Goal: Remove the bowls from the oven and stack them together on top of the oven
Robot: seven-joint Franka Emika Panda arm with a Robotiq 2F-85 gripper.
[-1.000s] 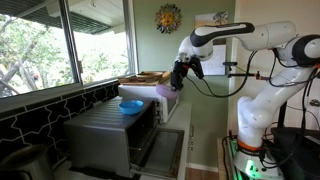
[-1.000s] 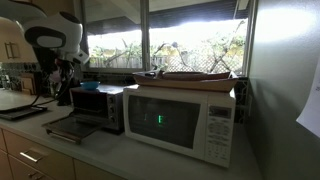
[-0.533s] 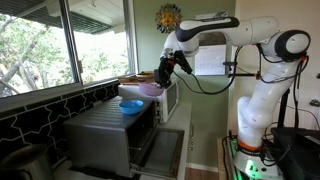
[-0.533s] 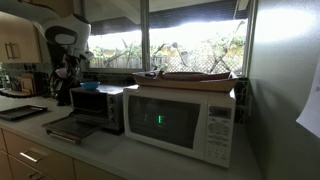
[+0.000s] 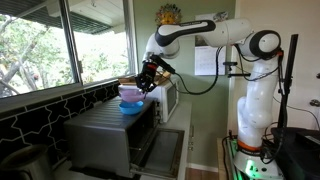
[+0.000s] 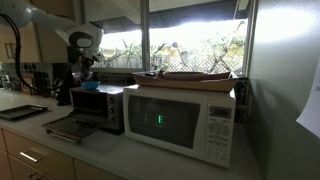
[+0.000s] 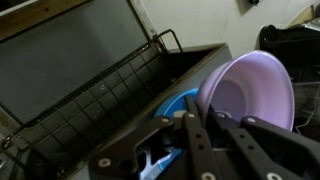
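Jaws: clenched on rim of lilac bowl (image 5: 131, 91) | place: lilac bowl just over blue bowl (image 5: 131, 107) on oven (image 5: 100, 133) top | handling: probably light, stiff, smooth and slippery; rim looks the best hold

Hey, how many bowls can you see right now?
2. The blue bowl sits on top of the oven; the lilac bowl is held in the gripper just above it. The oven's inside is visible.

Tilted lilac bowl (image 7: 250, 95) just above blue bowl (image 7: 181, 104) (upright) atop open grey oven (image 5: 100, 135)
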